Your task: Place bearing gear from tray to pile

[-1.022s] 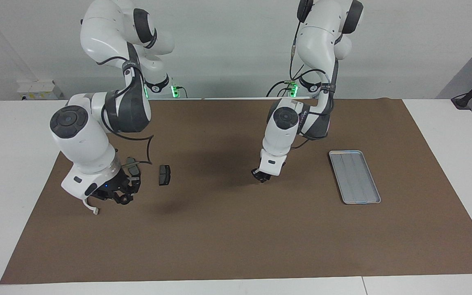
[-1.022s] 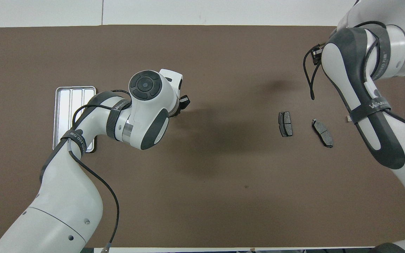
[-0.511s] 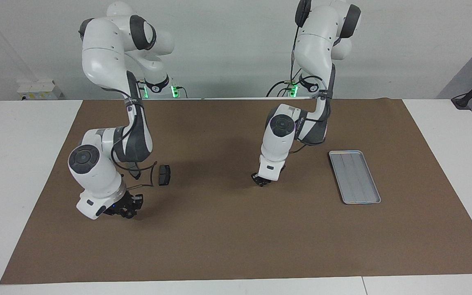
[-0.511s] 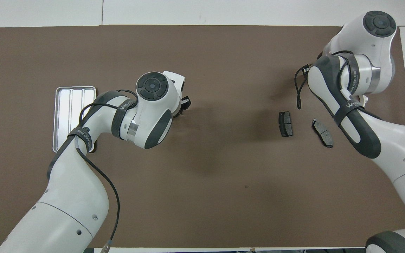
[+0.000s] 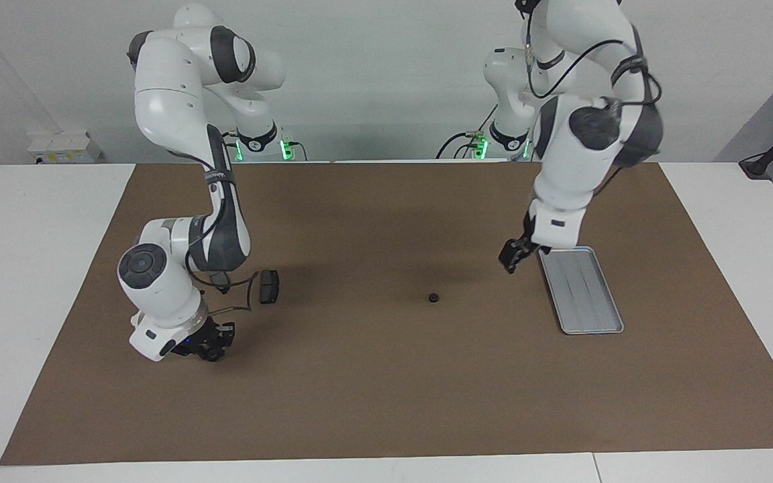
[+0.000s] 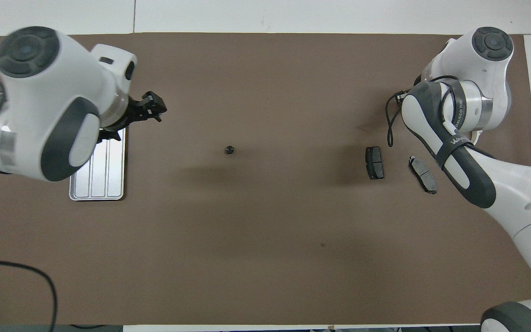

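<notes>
The bearing gear [image 5: 433,297], a small black round part, lies alone on the brown mat between the tray and the pile; it also shows in the overhead view [image 6: 230,149]. The silver ribbed tray [image 5: 581,288] [image 6: 97,175] holds nothing. My left gripper [image 5: 512,255] [image 6: 152,106] is open and empty, raised over the mat beside the tray, on the gear's side. My right gripper [image 5: 209,345] is low at the mat by the pile. One dark brake pad [image 5: 269,286] [image 6: 374,162] lies beside it. A second pad [image 6: 423,174] shows from overhead. The white bracket is hidden.
The brown mat [image 5: 386,402] covers most of the white table. The right arm's elbow and forearm [image 6: 450,138] hang over the pile's end. The left arm's wrist [image 6: 49,101] covers part of the tray from overhead.
The left gripper let go of the gear on the mat, then rose and swung back to beside the tray. The right gripper came down to the mat and then stayed.
</notes>
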Robot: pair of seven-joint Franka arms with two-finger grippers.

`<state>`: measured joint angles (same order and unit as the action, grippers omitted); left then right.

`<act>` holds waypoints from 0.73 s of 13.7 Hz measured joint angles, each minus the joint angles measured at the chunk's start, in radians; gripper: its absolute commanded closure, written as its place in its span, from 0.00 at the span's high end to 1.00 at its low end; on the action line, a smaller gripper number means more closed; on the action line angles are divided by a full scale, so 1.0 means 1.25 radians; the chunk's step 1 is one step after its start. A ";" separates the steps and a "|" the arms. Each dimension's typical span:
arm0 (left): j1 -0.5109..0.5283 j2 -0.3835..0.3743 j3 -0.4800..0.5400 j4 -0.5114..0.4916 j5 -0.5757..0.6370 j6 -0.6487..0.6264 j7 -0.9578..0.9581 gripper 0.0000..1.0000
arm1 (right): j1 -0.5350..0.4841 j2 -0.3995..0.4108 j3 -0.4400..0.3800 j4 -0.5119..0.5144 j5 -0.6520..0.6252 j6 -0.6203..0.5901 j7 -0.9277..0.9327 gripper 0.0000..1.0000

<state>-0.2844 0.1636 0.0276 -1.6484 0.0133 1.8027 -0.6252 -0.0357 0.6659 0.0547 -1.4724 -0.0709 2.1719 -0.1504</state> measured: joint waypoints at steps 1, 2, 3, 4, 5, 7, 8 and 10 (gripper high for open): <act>0.028 -0.042 0.000 -0.002 0.000 -0.049 0.054 1.00 | 0.000 0.000 0.000 -0.007 0.000 0.007 0.001 1.00; 0.051 -0.077 0.000 -0.006 0.000 -0.089 0.102 1.00 | 0.000 0.000 0.000 -0.009 0.000 0.008 0.002 1.00; 0.073 -0.106 -0.001 -0.011 0.000 -0.117 0.151 1.00 | 0.000 0.000 0.000 -0.010 0.000 0.008 0.002 1.00; 0.094 -0.126 -0.002 -0.017 0.000 -0.131 0.200 1.00 | 0.002 -0.001 0.001 -0.009 0.000 0.008 0.002 1.00; 0.112 -0.136 -0.003 -0.025 0.000 -0.133 0.249 1.00 | 0.005 -0.005 0.002 -0.009 0.000 0.007 0.005 1.00; 0.136 -0.138 -0.003 -0.045 0.000 -0.118 0.320 1.00 | 0.025 -0.027 0.006 -0.003 0.000 -0.033 0.045 1.00; 0.145 -0.137 -0.003 -0.057 0.000 -0.094 0.337 1.00 | 0.047 -0.047 0.008 0.003 0.000 -0.070 0.087 1.00; 0.155 -0.137 -0.003 -0.069 0.000 -0.066 0.346 1.00 | 0.108 -0.094 0.013 0.013 0.004 -0.147 0.217 1.00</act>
<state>-0.0907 -0.0076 0.0243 -1.7345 0.0132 1.7207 -0.1925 0.0997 0.5482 0.0711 -1.4565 -0.0665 1.9884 0.1208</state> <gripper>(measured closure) 0.000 0.000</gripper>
